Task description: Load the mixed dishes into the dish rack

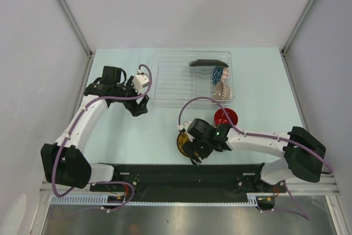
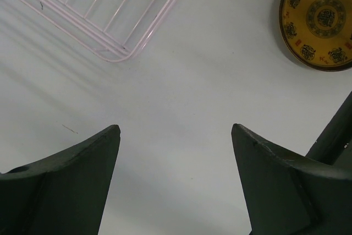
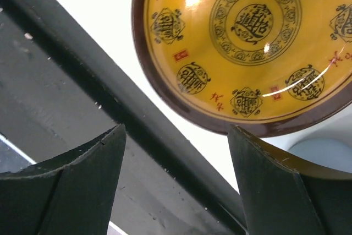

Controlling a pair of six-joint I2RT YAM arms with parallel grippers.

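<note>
Right pincer [image 3: 175, 136] spread, empty, above round yellow dark-rimmed plate [image 3: 247, 42], which lies flat by the worktop's [image 1: 137, 136] near edge. We should straddle its near rim, tilt to lift, then close. Left pincer [image 2: 175, 130] spread beside dish rack's [image 1: 157, 83] near-left corner.

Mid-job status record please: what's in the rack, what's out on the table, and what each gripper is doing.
in rack: black square plate, blue mosaic bowl, pinkish patterned bowl, all at the right end of the dish rack
on table: red-inside cup and yellow dark-rimmed plate, both on the table in front of the rack
left gripper: open, empty, over bare table near a rack corner
right gripper: open, at the yellow plate's near rim, not gripping it
</note>
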